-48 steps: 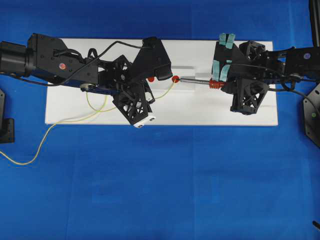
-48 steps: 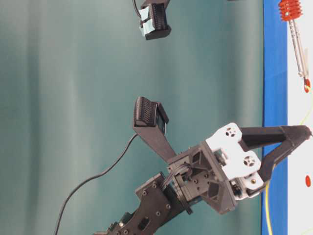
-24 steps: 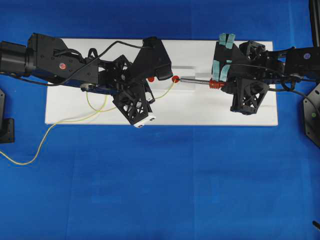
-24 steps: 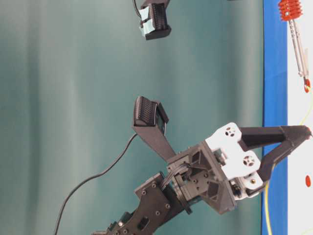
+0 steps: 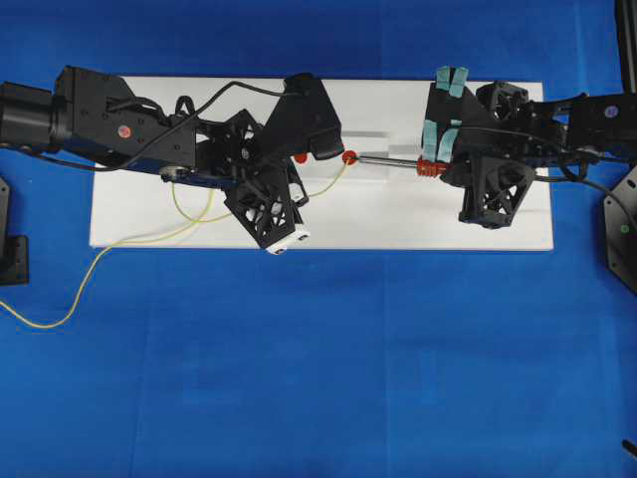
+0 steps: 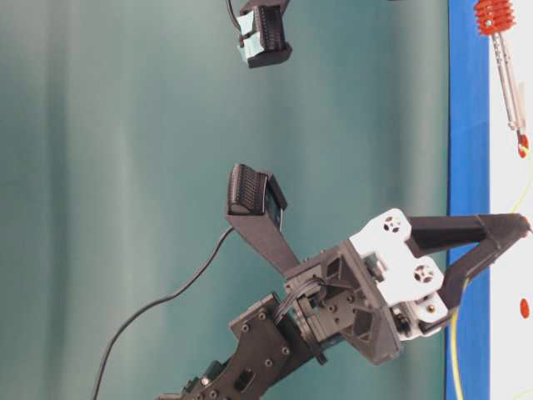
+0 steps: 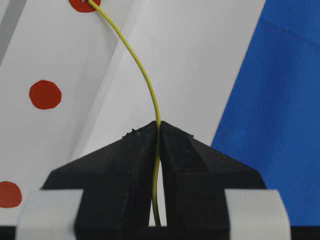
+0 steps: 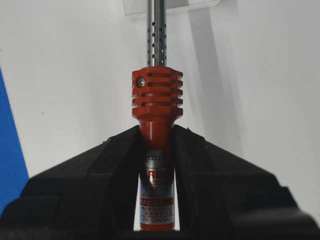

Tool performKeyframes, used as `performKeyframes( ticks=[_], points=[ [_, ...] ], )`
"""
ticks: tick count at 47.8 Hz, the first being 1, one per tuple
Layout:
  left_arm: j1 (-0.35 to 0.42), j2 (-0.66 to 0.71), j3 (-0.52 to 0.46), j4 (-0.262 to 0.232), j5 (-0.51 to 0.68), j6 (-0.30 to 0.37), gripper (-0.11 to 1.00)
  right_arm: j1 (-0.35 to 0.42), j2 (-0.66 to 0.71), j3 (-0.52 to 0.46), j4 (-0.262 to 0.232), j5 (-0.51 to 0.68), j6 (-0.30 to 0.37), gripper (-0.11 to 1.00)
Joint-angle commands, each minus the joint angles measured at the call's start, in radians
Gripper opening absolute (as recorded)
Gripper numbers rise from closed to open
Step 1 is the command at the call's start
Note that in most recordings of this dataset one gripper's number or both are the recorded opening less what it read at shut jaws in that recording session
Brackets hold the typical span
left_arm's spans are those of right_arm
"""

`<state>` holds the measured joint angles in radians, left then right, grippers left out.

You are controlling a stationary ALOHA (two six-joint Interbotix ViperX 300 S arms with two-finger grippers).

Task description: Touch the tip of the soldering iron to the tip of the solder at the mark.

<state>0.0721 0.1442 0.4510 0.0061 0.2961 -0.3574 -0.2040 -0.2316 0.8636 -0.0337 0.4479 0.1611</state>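
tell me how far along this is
Done: left tool is shut on the solder, right tool on the iron. In hand: both tips sit at one red mark. Left: confirming they touch, which no view shows.

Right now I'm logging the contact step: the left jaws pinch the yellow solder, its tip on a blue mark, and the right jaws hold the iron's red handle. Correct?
Not quite: the mark under the solder tip is red, not blue, as the left wrist view shows. The rest stands: left jaws pinch the solder, right jaws hold the soldering iron by its red handle.
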Motion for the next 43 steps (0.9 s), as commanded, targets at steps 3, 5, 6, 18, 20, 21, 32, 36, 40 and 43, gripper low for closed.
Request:
performKeyframes(
  ticks=[3,5,6,18,20,21,32,36,40,43],
  points=[
    [-0.002,-0.018,-0.025,0.003,-0.003,0.000,0.01,0.002,-0.006,-0.025,-0.002,-0.002,-0.002,0.06],
    [-0.002,-0.020,-0.025,0.002,-0.003,0.000,0.01,0.002,-0.006,-0.023,-0.003,-0.002,-0.002,0.06],
    [-0.002,-0.020,-0.025,0.003,-0.003,0.000,0.01,0.002,-0.006,-0.023,-0.002,-0.003,-0.002,0.06],
    [-0.002,-0.018,-0.025,0.003,-0.005,0.002,0.01,0.002,-0.006,-0.023,-0.002,-0.002,-0.002,0.06],
    [-0.002,-0.018,-0.025,0.003,-0.003,0.002,0.01,0.002,-0.006,-0.023,-0.002,-0.002,-0.002,0.06],
    [-0.002,-0.020,-0.025,0.002,-0.003,0.002,0.01,0.002,-0.006,-0.023,-0.002,-0.003,-0.002,0.06],
    [-0.002,-0.048,-0.015,0.003,-0.009,0.014,0.01,0.002,-0.006,-0.023,-0.002,-0.003,-0.002,0.06],
    [-0.002,-0.087,0.005,0.003,-0.008,0.015,0.01,0.002,-0.006,-0.023,-0.003,-0.005,-0.002,0.06],
    [-0.003,-0.144,0.040,0.003,-0.009,0.012,0.01,0.002,-0.006,-0.023,-0.003,-0.008,-0.002,0.06],
    [-0.008,-0.189,0.066,0.003,-0.009,0.012,0.01,0.002,-0.008,-0.021,-0.003,-0.008,-0.002,0.06]
  ],
)
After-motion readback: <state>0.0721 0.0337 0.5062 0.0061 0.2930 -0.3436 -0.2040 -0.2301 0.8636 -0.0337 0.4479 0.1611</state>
